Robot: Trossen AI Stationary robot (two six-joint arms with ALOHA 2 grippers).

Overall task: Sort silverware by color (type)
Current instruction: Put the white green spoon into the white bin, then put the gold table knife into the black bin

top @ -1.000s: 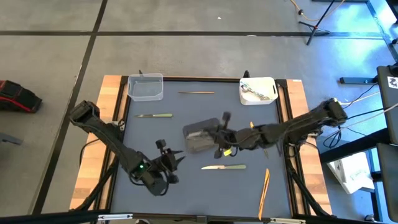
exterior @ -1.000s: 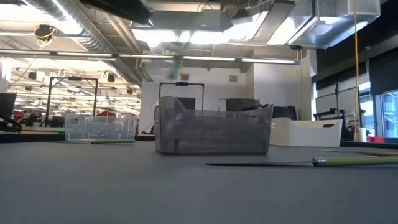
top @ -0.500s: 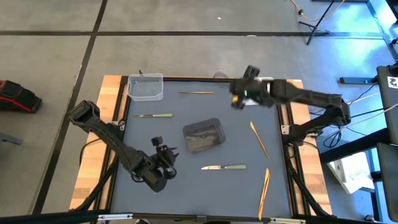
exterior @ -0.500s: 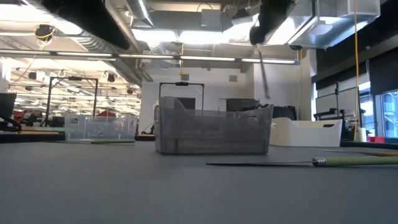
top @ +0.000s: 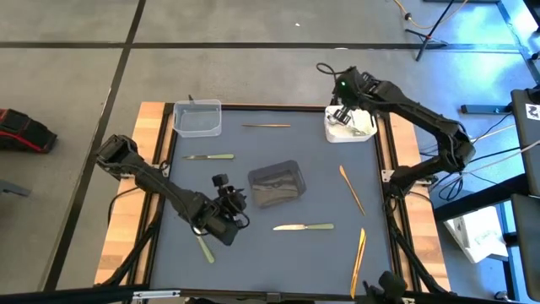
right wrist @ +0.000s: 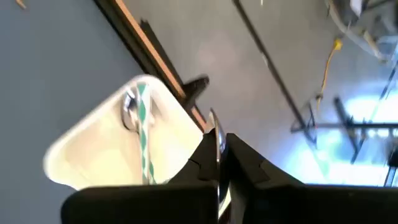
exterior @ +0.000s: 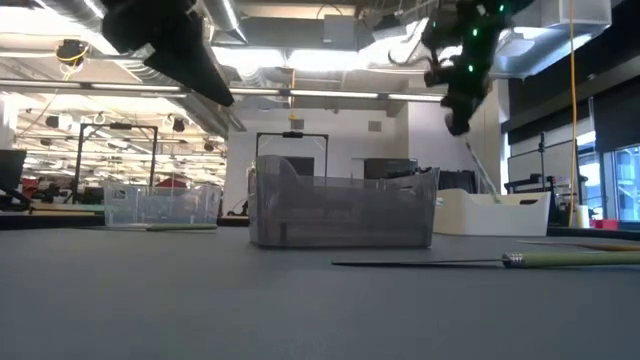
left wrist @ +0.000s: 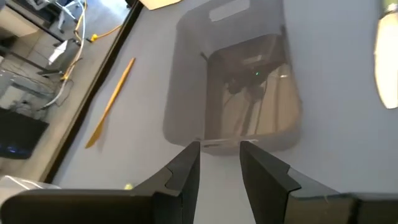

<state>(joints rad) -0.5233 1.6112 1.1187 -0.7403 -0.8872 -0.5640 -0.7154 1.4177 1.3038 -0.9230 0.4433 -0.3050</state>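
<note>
Three tubs stand on the table: a clear tub [top: 197,118] at the far left corner, a white tub [top: 349,133] at the far right corner, and a dark grey tub [top: 275,184] near the middle.

Three green-handled knives lie loose on the table. One knife [top: 209,157] is between the clear tub and the grey tub. A second knife [top: 303,226] lies on the near side of the grey tub. A third knife [top: 205,248] lies by the left arm, partly under it.

Three gold pieces also lie loose. A thin gold piece [top: 267,126] sits between the clear and white tubs. A second gold piece [top: 352,188] lies to the right of the grey tub, and a third gold piece [top: 358,253] lies near the front right edge.

Silver spoons [top: 353,125] lie in the white tub; their number cannot be told.

The right claw [top: 342,114] hangs over the white tub, pinched closed on a slim silver piece [exterior: 480,165] that slants down from it towards the tub.

The left claw [top: 229,204] is just beside the grey tub on its left. Its fingers [left wrist: 183,171] are parted with nothing between them, pointing at the tub's wall.

The table [top: 253,270] has a dark blue-grey top with wooden strips along both sides. Around it is a grey concrete floor crossed by dark lines. The low view looks into a big workshop with ceiling ducts and strip lights.
</note>
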